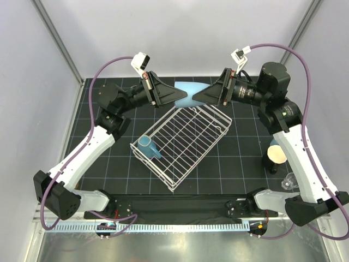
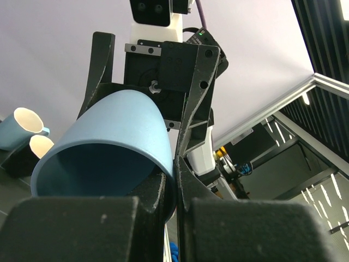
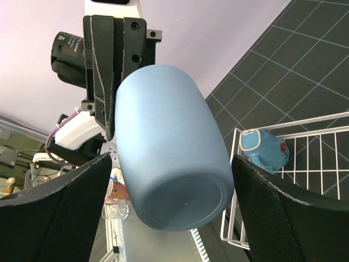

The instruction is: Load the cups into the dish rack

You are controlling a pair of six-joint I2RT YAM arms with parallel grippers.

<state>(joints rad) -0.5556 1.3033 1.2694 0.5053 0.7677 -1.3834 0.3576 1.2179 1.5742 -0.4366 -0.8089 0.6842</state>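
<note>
Left claw (image 1: 175,94): positioned at the far side of the counter (image 1: 240,153), above the far edge of the dish rack (image 1: 191,136). In the left wrist view its fingers are drawn narrow, with only a thin gap between them, and they pinch the rim wall of the light blue tumbler (image 1: 188,93).

Light blue tumbler: held off the counter on its side. The open mouth faces the left claw and the closed base faces the right claw.

Dish rack: set diagonally at the centre of the counter. The blue handled mug (image 1: 146,145) sits in the rack's left corner, with its closed base toward the overhead camera.

Right claw (image 1: 203,94): facing the left claw, spread wide. One finger stands on each side of the tumbler's base end. The right wrist view shows a gap between one finger and the tumbler wall. Contact at the other finger cannot be determined.

Right side of the counter: a dark cup (image 1: 275,154) with a beige inside stands beside the right forearm. A clear glass (image 1: 289,182) stands nearer the arm bases. In the left wrist view a pale blue mug (image 2: 10,136) stands just beside the dark cup.
</note>
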